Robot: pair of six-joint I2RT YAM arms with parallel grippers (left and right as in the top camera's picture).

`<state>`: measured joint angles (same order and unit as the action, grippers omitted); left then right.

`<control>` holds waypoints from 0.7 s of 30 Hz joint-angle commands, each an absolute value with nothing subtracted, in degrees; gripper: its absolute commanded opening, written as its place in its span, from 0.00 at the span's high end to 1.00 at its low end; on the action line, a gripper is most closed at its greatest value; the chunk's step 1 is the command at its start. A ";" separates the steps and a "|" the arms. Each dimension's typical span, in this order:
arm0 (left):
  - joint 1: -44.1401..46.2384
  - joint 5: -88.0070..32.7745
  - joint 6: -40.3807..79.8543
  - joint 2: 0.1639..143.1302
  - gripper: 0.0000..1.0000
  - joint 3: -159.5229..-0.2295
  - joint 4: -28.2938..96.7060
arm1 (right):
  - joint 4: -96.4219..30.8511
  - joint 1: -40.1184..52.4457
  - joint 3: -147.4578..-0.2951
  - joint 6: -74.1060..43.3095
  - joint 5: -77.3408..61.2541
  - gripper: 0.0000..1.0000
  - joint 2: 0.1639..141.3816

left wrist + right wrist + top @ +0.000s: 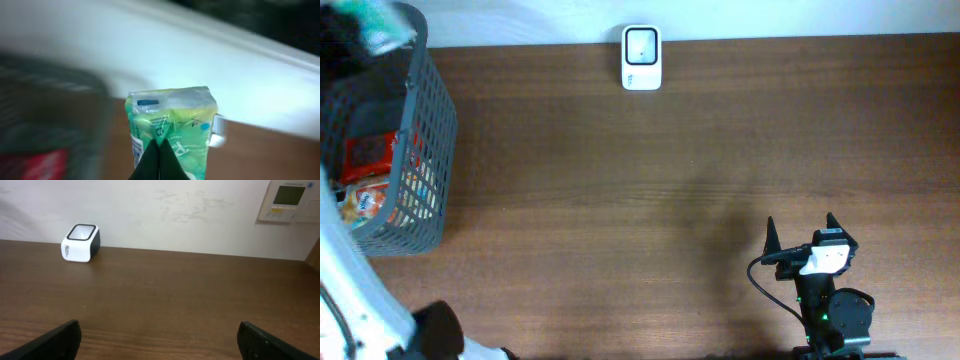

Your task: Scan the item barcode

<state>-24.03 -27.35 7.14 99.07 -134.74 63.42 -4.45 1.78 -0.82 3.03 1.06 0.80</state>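
Green packet [172, 115] sits pinched in the left pincer [159, 145], while the right pincer [801, 225] gapes wide and empty

A grey mesh basket [425, 120] stands at the left end of the brown wooden table [650, 200], with a red packet [370, 152] and an orange-printed one [362, 203] inside; a control panel [289, 200] hangs on the pale wall [150, 225]

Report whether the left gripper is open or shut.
Shut: the left gripper pinches the green packet, its fingertips meeting in the wrist view.
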 commanded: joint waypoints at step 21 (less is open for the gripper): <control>17.63 -11.51 8.43 138.19 0.11 -164.00 77.89 | -4.56 1.43 -0.32 3.01 1.76 0.01 0.40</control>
